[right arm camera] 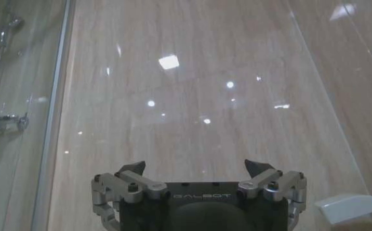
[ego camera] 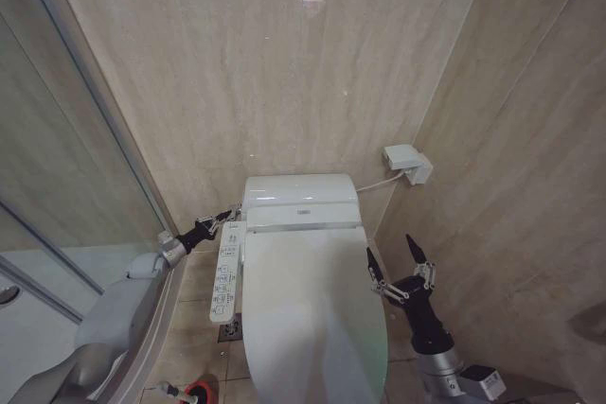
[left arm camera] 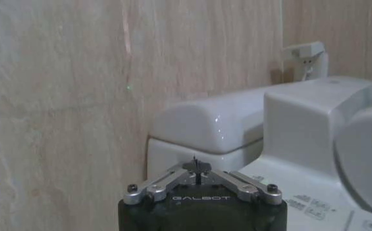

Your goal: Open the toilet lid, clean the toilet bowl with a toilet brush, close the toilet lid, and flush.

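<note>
Against the tiled back wall stands one toilet bowl [ego camera: 317, 366], heavy fixed ceramic, with one toilet lid [ego camera: 308, 309] lying shut on top: a large, glossy, rigid but light plastic cover, judged slippery, so best lifted at its front rim rather than pinched on the flat face. Two grippers flank it: the left gripper [ego camera: 230, 216] sits with fingers drawn narrow beside the one button panel [ego camera: 227, 283], and the right gripper [ego camera: 399, 263] hovers with fingers spread wide just beside the lid's right edge. One toilet brush [ego camera: 170, 390], light, thin and stiff, stands on the floor at lower left in its red holder [ego camera: 199, 392], to be taken by the handle.
</note>
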Controlling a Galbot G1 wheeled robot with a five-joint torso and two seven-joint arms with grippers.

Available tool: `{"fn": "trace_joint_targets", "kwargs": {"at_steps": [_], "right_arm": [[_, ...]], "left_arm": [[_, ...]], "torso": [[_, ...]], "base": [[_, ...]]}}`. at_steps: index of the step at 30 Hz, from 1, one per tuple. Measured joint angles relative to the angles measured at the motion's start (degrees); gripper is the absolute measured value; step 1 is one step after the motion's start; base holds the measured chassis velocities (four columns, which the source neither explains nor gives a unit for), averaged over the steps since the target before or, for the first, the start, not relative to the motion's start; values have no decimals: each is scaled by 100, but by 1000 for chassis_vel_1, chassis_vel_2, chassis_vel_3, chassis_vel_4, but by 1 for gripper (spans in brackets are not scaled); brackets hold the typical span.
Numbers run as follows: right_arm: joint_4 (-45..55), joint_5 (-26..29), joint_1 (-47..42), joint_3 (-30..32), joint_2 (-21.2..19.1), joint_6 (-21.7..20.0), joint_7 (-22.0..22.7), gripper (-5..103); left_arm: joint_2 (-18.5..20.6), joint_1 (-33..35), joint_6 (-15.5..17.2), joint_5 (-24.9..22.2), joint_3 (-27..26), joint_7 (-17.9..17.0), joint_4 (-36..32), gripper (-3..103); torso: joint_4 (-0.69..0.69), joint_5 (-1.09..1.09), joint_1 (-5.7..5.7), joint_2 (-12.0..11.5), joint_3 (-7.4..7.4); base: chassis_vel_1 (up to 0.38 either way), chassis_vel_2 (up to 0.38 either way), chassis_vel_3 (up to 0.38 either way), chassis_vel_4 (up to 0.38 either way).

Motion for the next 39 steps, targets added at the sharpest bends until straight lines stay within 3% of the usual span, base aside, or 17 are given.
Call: {"fn": "trace_joint_targets", "kwargs": {"at_steps": [4,16,39], "right_arm": [[-7,62,18,13,-9,-2,0,100],[-117,117,92,-12,-33,-6,-2,100],[-112,89,25,-41,6,-2,-29,100]], "left_arm": [[-82,-126,3,118,25,-70,181,0],[-104,-219,18,472,19,-137,281,0],[-165,-207,66,712,-17,-181,522,0]], "torso": [[5,0,0,0,0],[-2,-2,0,1,0],[0,-2,0,1,0]], "base": [[0,0,0,0],[0,0,0,0],[0,0,0,0]]}}
